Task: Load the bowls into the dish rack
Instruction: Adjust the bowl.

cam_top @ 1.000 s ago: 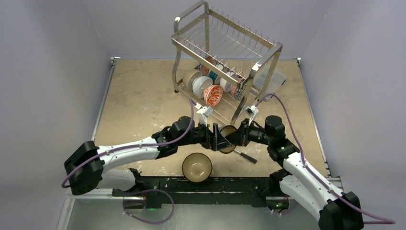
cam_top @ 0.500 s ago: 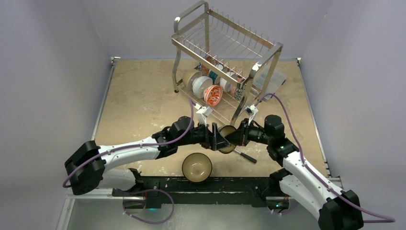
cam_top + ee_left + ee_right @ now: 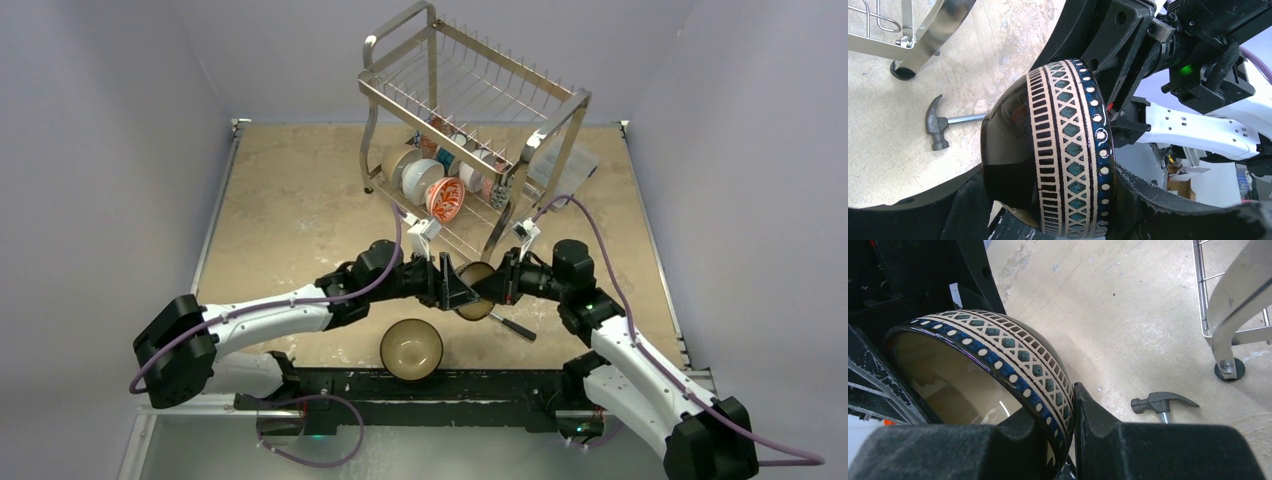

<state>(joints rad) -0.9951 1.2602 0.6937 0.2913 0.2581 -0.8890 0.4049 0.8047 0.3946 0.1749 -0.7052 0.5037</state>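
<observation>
A dark bowl (image 3: 476, 290) with a cream-and-teal patterned band and cream inside hangs on edge above the table between both arms. My right gripper (image 3: 1070, 425) is shut on its rim, one finger inside and one outside. My left gripper (image 3: 1058, 210) straddles the same bowl (image 3: 1068, 145) from base to rim, its jaws open, with a sliver of gap at the base-side pad. A larger copper-brown bowl (image 3: 411, 349) sits upright near the front edge. The dish rack (image 3: 470, 120) stands at the back; its lower tier holds several bowls, among them a red-and-white one (image 3: 445, 199).
A small hammer (image 3: 515, 326) lies on the table just right of the held bowl, also in the wrist views (image 3: 940, 125) (image 3: 1163, 404). A rack leg (image 3: 1226, 367) stands close by. A clear plastic box (image 3: 565, 165) sits behind the rack.
My left gripper's jaws have drawn in around the dark bowl and the left wrist has shifted slightly. The right gripper and the bowl have stayed in place.
</observation>
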